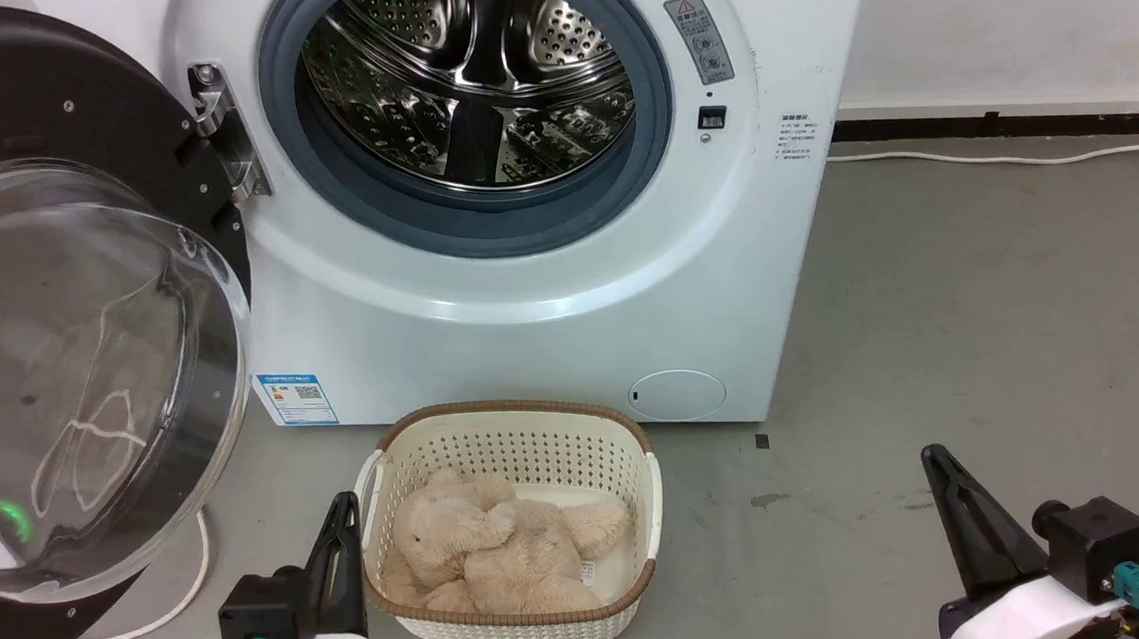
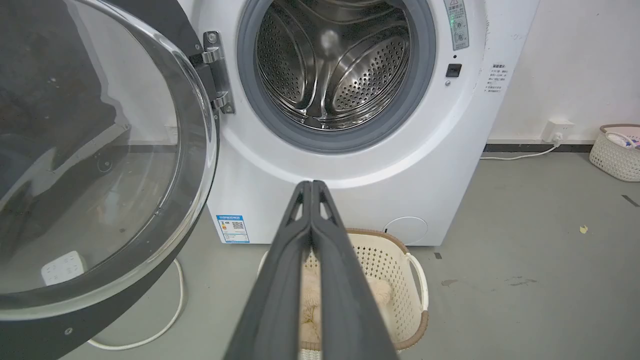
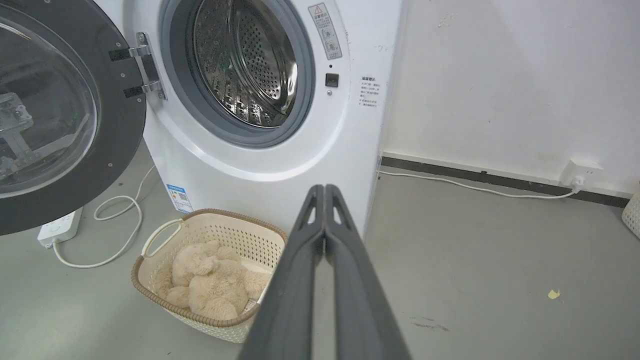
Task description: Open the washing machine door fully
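Door location: the door (image 1: 69, 324) hangs off the washer's (image 1: 530, 332) left side, swung clear of the drum (image 1: 472, 76) mouth. It is carried on the hinge (image 1: 221, 133) at the left edge of the washer front.
Door facing: I see its inner face. The glass bowl bulges toward me, away from the washer front, and the disc stands upright.
Door axis: the door is round, so it has no long axis. The line that matters is the hinge line, running vertically up the washer's left front.
Door handling: I judge it rigid and fairly heavy, free only to swing about the hinge. The black ring is glossy and the bowl is smooth and curved, so both are slippery. The glass is the breakable part.
Take-hold point: the black rim farthest from the washer's hinge gives the best leverage. Use a flat push on the ring, not a pinch, and keep off the bowl.
Left gripper (image 1: 346, 506): low in front of the washer's left half, apart from the door. Jaws pressed together, holding nothing.
Right gripper (image 1: 935, 459): low in front of the washer's right corner, well apart from the door. Jaws pressed together, empty.
Basket (image 1: 515, 406): on the floor directly in front of the washer.
Progress: the door looks wide open. I cannot tell whether any hinge travel remains.
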Tool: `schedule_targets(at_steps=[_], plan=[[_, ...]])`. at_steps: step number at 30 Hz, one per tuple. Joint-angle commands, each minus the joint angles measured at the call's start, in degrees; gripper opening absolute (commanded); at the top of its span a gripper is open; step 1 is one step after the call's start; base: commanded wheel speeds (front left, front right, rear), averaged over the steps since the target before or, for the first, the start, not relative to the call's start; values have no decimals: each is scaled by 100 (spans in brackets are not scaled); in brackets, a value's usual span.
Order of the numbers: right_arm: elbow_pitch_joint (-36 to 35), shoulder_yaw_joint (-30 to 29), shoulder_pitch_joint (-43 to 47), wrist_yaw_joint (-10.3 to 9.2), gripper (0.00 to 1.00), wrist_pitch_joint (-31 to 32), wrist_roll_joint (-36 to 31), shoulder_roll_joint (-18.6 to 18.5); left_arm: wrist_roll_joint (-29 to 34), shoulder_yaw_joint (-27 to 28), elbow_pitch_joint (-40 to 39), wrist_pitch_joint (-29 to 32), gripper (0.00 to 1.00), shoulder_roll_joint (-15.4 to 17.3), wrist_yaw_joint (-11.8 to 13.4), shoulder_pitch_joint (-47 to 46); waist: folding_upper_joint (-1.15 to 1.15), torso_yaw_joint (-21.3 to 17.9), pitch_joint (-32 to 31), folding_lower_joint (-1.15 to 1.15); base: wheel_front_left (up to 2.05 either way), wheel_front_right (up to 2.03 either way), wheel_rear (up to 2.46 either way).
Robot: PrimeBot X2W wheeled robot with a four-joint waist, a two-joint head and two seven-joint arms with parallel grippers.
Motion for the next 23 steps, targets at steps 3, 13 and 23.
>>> schedule_targets(at_steps=[3,13,23], plan=[[16,-12,-120,2,0,40,-51,18,63,59,-22,46,0,-26,-30,-99,0,-2,0,0,0,0,0],[20,-16,-160,3,0,146,-108,20,154,153,-38,163,0,-69,-86,-128,0,-12,3,0,0,0,0],[24,-19,-200,3,0,251,-165,22,244,247,-54,279,0,-112,-141,-157,0,-21,5,0,0,0,0]])
